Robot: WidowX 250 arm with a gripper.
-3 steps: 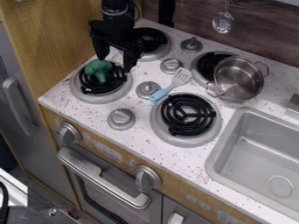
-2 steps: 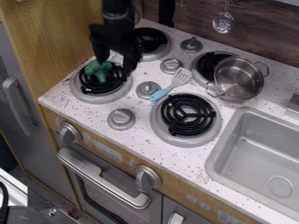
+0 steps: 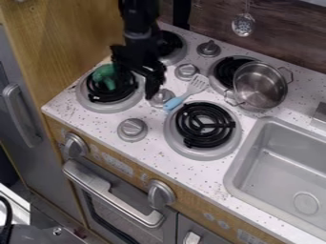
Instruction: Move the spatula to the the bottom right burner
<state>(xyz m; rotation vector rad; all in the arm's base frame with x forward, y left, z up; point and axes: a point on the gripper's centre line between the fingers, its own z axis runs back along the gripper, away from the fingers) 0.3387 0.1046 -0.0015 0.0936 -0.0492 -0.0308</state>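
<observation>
The black gripper [image 3: 135, 86] hangs over the right part of the bottom left burner, its two fingers apart and nothing between them. To its right lies the spatula [image 3: 186, 93], flat on the counter between the knobs and the burners. Its light blue handle end points down-left, beside a knob and close to the upper left edge of the bottom right burner [image 3: 205, 125]; its pale slotted head points up-right. That burner has a black coil and carries nothing.
Green toy broccoli [image 3: 107, 76] sits on the bottom left burner [image 3: 96, 104]. A metal pot [image 3: 259, 86] stands at the top right burner. Knobs rise from the counter, such as one [image 3: 132, 129] at the front. The sink [image 3: 286, 167] is at the right.
The gripper has moved to the right and somewhat down, from above the broccoli toward the spatula's handle. The spatula, broccoli and pot have stayed put.
</observation>
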